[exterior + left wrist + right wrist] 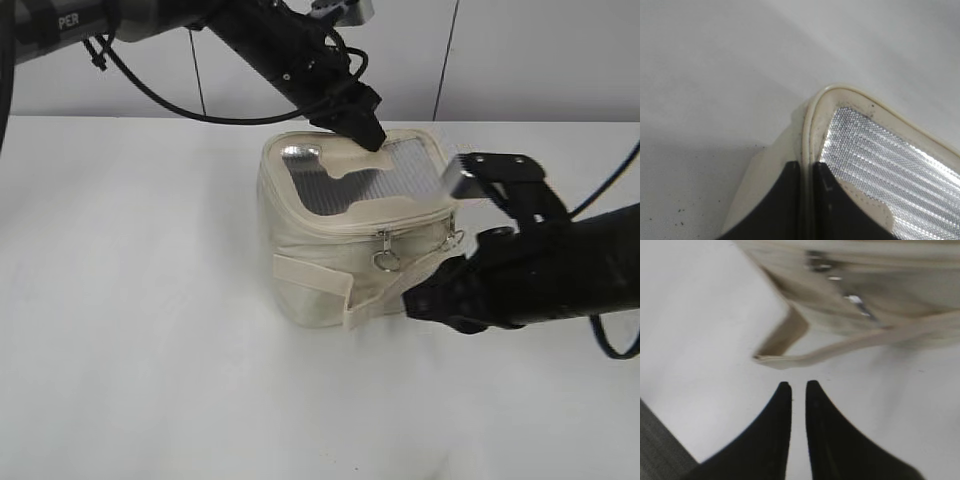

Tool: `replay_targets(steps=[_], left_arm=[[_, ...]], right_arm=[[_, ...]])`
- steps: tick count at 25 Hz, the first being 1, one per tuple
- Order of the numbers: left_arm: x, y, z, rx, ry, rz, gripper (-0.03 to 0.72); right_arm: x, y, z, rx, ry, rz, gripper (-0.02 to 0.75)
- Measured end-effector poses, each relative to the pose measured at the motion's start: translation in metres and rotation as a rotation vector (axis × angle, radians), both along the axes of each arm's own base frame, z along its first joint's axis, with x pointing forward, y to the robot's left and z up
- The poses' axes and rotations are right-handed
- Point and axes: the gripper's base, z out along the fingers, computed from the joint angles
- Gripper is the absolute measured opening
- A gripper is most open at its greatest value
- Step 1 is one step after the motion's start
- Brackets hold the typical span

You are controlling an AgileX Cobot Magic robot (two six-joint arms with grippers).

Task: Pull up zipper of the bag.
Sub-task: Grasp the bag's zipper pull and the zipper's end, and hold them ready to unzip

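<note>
The cream bag [310, 270] stands mid-table with its grey ribbed window [380, 180] facing up. The zipper [400, 225] runs along the top panel edge, and two silver sliders with ring pulls [386, 255] hang at the front. My left gripper [372, 140] is shut on the bag's far top rim [812, 107], and the piping shows between its jaws [807, 167]. My right gripper [415, 300] is low at the bag's front right, by the cream strap [840, 352]. Its jaws [798, 386] are nearly together and hold nothing. A slider [857, 302] shows blurred above them.
The white table [150, 350] spreads around the bag. A pale wall [520, 50] stands behind it. The strap sticks out in a fold at the bag's front.
</note>
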Motion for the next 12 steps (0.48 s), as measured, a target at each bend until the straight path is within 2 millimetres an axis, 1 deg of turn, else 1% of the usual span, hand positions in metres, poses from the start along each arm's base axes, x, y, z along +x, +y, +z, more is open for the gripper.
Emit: replay_targets(steps=[3,5,6,8,12], left_arm=[[-0.001,0.000,0.003,0.014,-0.028,-0.031,0.044],[-0.002,0.001,0.003,0.019,-0.039,-0.053,0.044],[-0.002,0.001,0.003,0.020,-0.044,-0.060,0.044],[-0.002,0.001,0.003,0.021,-0.049,-0.067,0.044],[-0.002,0.001,0.003,0.022,-0.053,-0.073,0.044]], right_arm=[[0.004,-0.031,0.001,-0.025,-0.025,-0.082,0.321],[0.009,-0.048,0.001,-0.051,-0.040,-0.119,0.415],[0.011,-0.054,0.001,-0.065,-0.050,-0.120,0.441],[0.014,-0.061,0.001,-0.090,-0.072,-0.112,0.464],[0.014,-0.060,0.002,-0.076,-0.097,-0.073,0.476]])
